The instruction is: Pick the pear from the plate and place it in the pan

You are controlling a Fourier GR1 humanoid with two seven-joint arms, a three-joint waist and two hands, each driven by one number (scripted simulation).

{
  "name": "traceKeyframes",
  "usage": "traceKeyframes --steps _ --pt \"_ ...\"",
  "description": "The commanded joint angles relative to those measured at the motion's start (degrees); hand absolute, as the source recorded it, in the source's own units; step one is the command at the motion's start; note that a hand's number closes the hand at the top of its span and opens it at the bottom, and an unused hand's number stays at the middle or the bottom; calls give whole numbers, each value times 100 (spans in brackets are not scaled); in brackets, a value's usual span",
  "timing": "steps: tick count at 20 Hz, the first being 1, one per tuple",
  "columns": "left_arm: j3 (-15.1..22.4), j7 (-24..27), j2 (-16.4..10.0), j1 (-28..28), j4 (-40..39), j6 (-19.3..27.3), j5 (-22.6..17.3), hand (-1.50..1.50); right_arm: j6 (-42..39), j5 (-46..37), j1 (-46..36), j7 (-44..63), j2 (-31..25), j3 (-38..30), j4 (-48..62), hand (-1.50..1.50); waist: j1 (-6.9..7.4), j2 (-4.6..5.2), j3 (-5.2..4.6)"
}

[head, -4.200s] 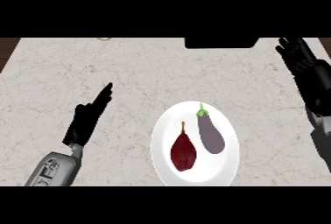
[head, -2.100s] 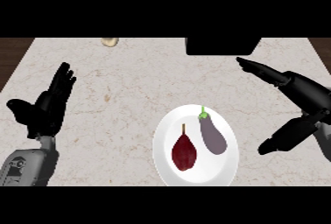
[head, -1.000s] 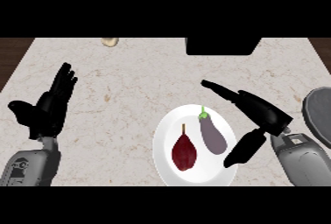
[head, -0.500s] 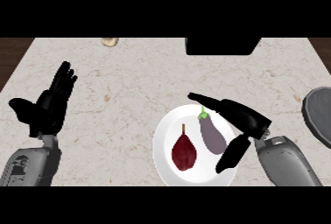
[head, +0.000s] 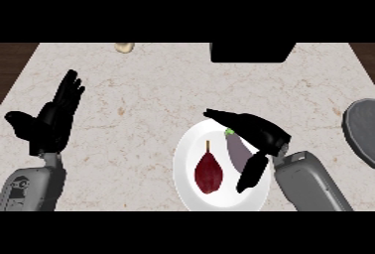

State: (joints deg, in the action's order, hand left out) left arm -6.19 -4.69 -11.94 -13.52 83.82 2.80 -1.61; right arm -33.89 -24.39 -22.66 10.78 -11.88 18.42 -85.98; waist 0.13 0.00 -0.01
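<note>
The bench (head: 147, 99) carries the plate (head: 219, 201) at lower centre; the pan (head: 362, 134) sits at the right edge. The right hand (head: 260, 131) hovers over the eggplant (head: 236, 151), fingers wide. Shift it left over the dark red pear (head: 210, 171) on the plate before closing. The left hand (head: 51, 121) rests open at left.

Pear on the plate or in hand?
On the plate: the pear lies beside the eggplant, right hand open, apart from it.
</note>
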Motion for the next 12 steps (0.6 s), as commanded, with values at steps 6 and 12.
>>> traceKeyframes --steps 6,12 --pt "120 -201 153 110 304 121 207 0 -190 -770 -299 -96 244 69 700 -150 16 -1 2" --pt "-51 -397 17 359 702 -100 45 0 -191 -1098 -458 -78 662 78 992 -150 21 -2 2"
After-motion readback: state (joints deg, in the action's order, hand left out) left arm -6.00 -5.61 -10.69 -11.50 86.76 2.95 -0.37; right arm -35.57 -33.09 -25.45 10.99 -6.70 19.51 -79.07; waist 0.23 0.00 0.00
